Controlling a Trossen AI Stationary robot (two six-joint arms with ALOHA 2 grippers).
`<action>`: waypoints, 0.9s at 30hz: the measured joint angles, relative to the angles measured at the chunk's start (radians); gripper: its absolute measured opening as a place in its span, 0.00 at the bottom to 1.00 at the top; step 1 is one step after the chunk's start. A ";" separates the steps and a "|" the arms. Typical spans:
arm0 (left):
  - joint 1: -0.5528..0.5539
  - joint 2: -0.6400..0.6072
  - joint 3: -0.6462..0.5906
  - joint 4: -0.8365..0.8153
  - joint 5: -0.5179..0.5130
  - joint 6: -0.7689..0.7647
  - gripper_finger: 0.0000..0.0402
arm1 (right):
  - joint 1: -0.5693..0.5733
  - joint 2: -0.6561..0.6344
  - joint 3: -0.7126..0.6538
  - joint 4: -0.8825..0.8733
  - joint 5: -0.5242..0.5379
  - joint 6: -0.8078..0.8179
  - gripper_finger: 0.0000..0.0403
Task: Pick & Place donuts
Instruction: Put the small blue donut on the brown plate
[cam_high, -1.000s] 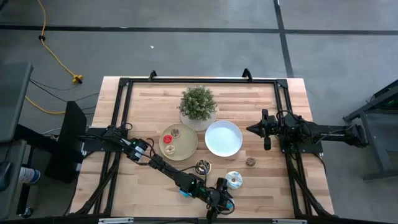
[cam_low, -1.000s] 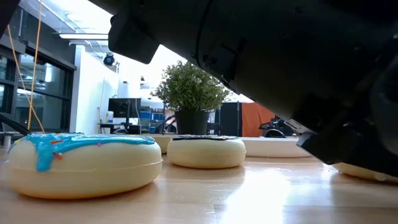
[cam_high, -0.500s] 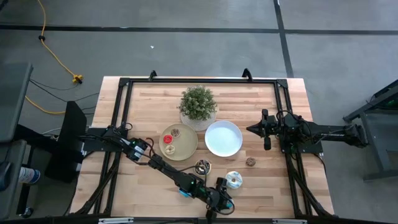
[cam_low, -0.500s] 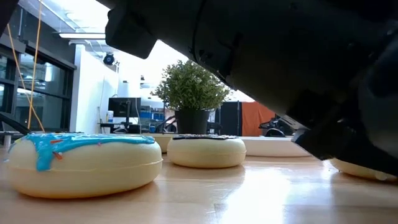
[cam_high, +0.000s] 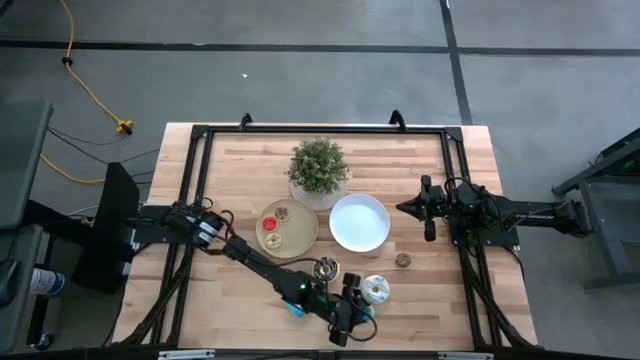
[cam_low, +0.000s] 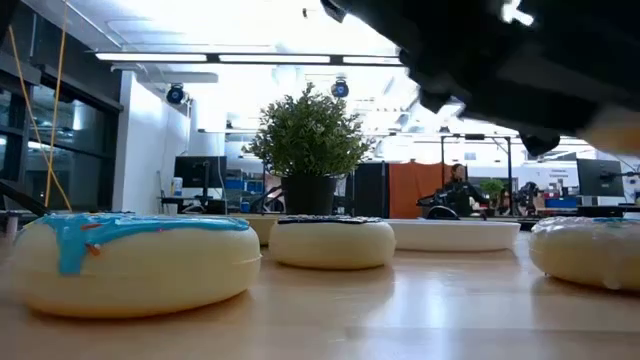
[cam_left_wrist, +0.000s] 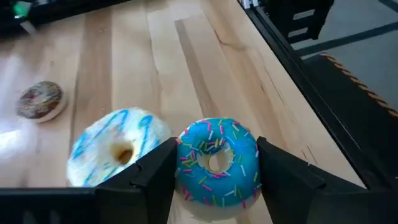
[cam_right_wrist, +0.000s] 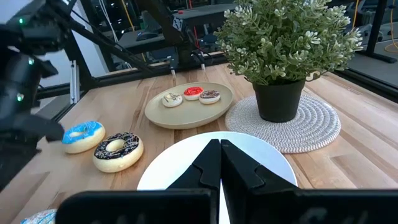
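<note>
Blue icing with coloured sprinkles covers the large toy ring donut (cam_left_wrist: 217, 160) that sits between the two dark fingers (cam_left_wrist: 155, 177) of the left pincer (cam_high: 352, 316), which stand partly open with one finger pressed against each side of the ring. It looks lifted a little off the pale wooden table (cam_left_wrist: 186, 68), though I cannot tell for certain.

The ring looks like moulded plastic: light, stiff, with a smooth glossy skin that may slide under the pads. A hold across the full outer width, as here, seems safest; a pinch through the centre hole would be fiddlier.

Just beside the pincer lies a large white donut streaked with light-blue icing (cam_left_wrist: 118, 149), close enough to be nudged. Farther off ahead rests a small brown sprinkled donut (cam_left_wrist: 41, 101). A large chocolate-iced donut with sprinkles (cam_high: 326, 268) lies near the pincer, toward the round tan plate (cam_high: 300, 235), which holds three small donuts (cam_right_wrist: 191, 95).

The right pincer (cam_high: 429, 209) waits well apart beyond the round white plate (cam_high: 360, 222), its fingers fully together and holding nothing.
</note>
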 joint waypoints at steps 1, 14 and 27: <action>0.000 -0.013 -0.011 0.000 -0.005 -0.003 0.49 | 0.000 0.000 0.000 0.000 0.000 0.000 0.00; 0.034 -0.288 -0.345 0.003 -0.167 -0.238 0.49 | 0.000 0.000 0.000 -0.001 0.000 0.000 0.00; 0.060 -0.617 -0.728 0.006 -0.265 -0.432 0.49 | 0.000 0.006 0.000 0.003 -0.001 0.000 0.00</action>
